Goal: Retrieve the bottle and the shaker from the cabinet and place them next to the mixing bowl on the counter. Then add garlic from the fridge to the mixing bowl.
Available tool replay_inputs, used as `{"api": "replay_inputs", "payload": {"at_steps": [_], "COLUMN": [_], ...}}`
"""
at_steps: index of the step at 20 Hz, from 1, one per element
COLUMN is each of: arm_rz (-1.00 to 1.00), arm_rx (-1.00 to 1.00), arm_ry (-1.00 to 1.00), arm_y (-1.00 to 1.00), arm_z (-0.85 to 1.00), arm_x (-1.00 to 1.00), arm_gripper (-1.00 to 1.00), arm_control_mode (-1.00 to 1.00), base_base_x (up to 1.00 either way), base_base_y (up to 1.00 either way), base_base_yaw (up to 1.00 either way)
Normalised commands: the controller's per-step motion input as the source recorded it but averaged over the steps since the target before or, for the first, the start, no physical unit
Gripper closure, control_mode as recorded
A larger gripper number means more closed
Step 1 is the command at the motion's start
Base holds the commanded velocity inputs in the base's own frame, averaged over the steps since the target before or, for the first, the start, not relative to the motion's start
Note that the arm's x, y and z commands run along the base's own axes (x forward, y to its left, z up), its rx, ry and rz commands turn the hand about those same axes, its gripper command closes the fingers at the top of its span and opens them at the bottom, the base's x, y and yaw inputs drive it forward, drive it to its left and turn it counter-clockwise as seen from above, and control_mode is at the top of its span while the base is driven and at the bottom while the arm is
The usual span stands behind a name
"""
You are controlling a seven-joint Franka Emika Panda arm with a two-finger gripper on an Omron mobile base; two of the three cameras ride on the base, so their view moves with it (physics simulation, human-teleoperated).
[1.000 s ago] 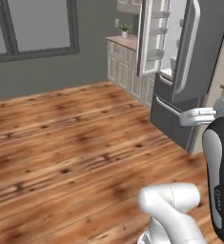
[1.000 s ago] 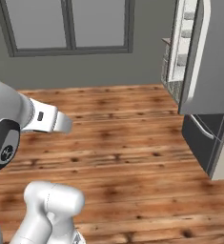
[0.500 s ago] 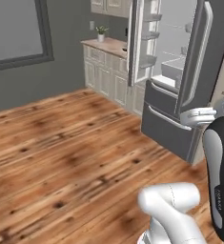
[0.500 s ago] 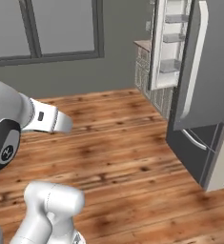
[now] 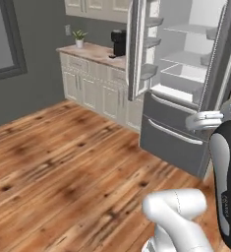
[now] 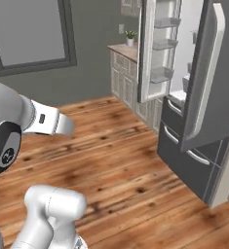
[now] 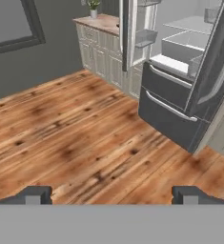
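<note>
The claw (image 7: pixel 111 195) hung wide open and empty over the floor (image 7: pixel 70 133), facing the open fridge (image 7: pixel 180 81).

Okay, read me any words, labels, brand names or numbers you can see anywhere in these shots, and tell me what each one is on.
No readable text in these pictures.
The arm has a small dark mark on its side, too blurred to read.
The arm's joint cap carries a small logo, too small to make out.
The fridge, cabinets, coffee machine and plant show no lettering.
</note>
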Motion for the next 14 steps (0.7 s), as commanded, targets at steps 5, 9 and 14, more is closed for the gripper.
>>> {"api": "replay_inputs", "payload": {"at_steps": [5,9,14], "arm_rz": [0.00,0.00,0.00], "arm_rx": [0.00,0.00,0.00], "arm_ry": [0.00,0.00,0.00], "arm_y": [0.00,0.00,0.00], "arm_z": [0.00,0.00,0.00], "arm_x": [0.00,0.00,0.00], "arm_gripper": [-1.00,-1.00,-1.00], "arm_control_mode": [1.00,1.00,1.00], "base_base_x": [1.00,1.00,0.99], "base_base_y": [0.53,0.36,0.29], "base_base_yaw": [-0.35,-0.47,-0.61]}}
